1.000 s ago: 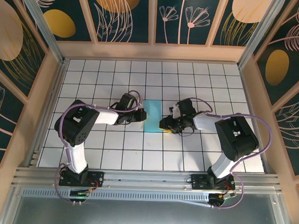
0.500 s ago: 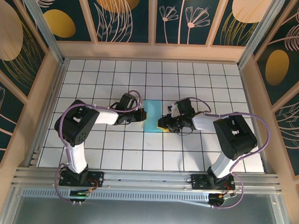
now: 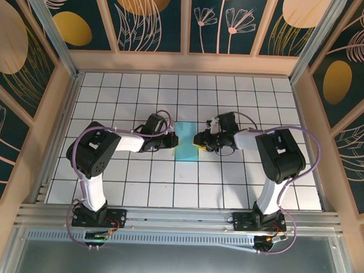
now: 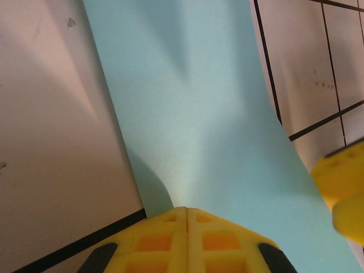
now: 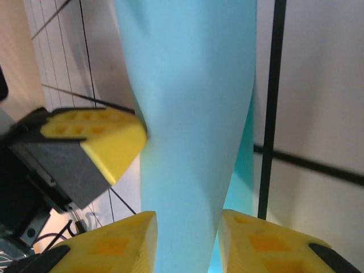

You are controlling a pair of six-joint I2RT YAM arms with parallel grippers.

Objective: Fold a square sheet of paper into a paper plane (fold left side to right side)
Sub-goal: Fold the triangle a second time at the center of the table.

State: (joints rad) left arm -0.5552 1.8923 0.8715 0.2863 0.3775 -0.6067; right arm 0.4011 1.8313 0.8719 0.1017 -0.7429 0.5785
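Note:
The square sheet of paper (image 3: 185, 136) is light blue and lies mid-table as a narrow strip doubled over. My left gripper (image 3: 171, 141) meets its left edge. In the left wrist view the left gripper (image 4: 186, 211) is shut, and the paper (image 4: 193, 102) rises to its tips, pinched there. My right gripper (image 3: 198, 142) is at the strip's right edge. In the right wrist view the right gripper (image 5: 187, 219) stands open, with a raised layer of paper (image 5: 193, 114) between its fingers and a darker layer beneath. No paper plane shape is formed.
White grid tiles (image 3: 137, 183) cover the table, and wooden walls (image 3: 185, 63) close it in at the back and sides. Each wrist view catches the other gripper's yellow finger: the left finger (image 5: 108, 139) and the right finger (image 4: 341, 187).
My right gripper has moved away from the near edge and slightly left, onto the paper's right edge, with its jaws a little narrower. The left gripper has stayed in place.

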